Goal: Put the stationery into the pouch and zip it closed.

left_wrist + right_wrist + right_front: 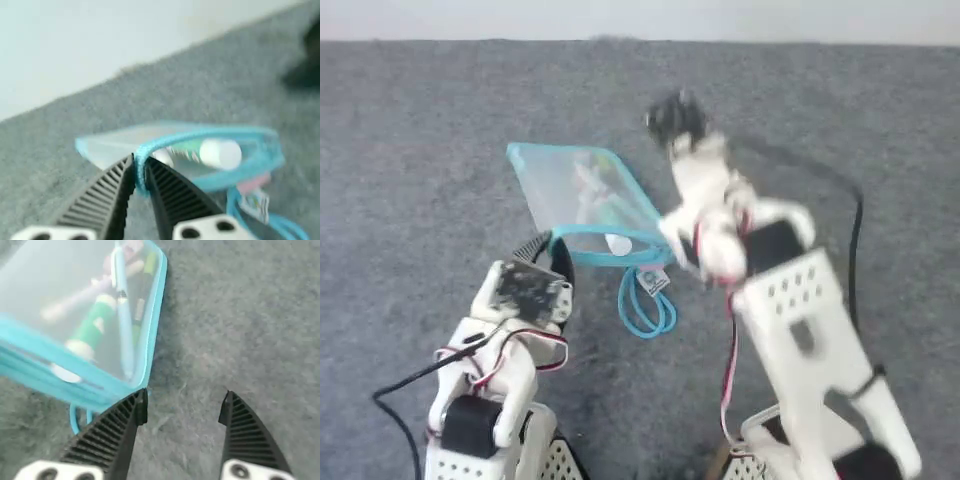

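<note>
A translucent teal pouch [582, 195] is held up off the grey carpet at its mouth, which is open toward the arms. Inside it are a green glue stick [92, 325], a pale blue pen [122, 315] and other stationery; the glue stick's white end [220, 152] shows at the mouth. My left gripper [140, 172] is shut on the pouch's blue rim [165, 140] at its near left corner [558, 245]. My right gripper [185, 402] hangs open over bare carpet just beside the pouch's right edge, with nothing between its fingers [675, 120].
A blue cord loop [645, 305] with a small tag [655, 282] trails from the pouch's near corner between the two arms. Grey carpet [420, 150] spreads all around, up to a pale wall [620, 18] at the back.
</note>
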Motion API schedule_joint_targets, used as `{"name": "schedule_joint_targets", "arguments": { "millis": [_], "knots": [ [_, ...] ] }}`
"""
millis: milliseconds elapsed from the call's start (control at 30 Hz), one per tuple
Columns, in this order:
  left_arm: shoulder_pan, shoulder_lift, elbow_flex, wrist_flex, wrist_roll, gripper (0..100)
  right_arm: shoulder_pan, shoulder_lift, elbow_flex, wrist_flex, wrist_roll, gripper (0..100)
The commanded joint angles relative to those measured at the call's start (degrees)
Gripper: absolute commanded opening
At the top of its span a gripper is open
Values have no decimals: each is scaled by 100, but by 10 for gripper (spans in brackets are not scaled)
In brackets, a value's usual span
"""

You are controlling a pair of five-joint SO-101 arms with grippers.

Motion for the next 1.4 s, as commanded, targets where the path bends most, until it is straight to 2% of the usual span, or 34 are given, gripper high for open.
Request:
{"name": "schedule_joint_targets", "arguments": {
  "millis": [0, 100, 367, 533, 667, 900, 1167, 1367],
  "knots": [
    [-519, -123, -840, -220, 475, 12, 4, -1138, 1978, -1552, 325, 243],
    [-1020, -97, -716, -510, 747, 12, -215, -1411, 2462, -1719, 642, 243],
    [-1046, -114, -207, -703, 826, 12, -356, -1411, 2664, -1851, 677, 244],
    [-1046, -114, -22, -712, 826, 12, -637, -1429, 2576, -1569, 659, 245],
    [-1037, -114, 251, -756, 818, 12, -1086, -1402, 2233, -1332, 193, 245],
    [-1037, -114, 391, -747, 818, 12, -1182, -514, 1644, -1376, 35, 245],
    [-1037, -114, 391, -747, 818, 12, -1147, 1218, 1301, -2510, -932, 245],
    [-1029, -114, 400, -721, 818, 12, -1121, 1499, 1301, -3055, -1204, 242]
  ]
}}
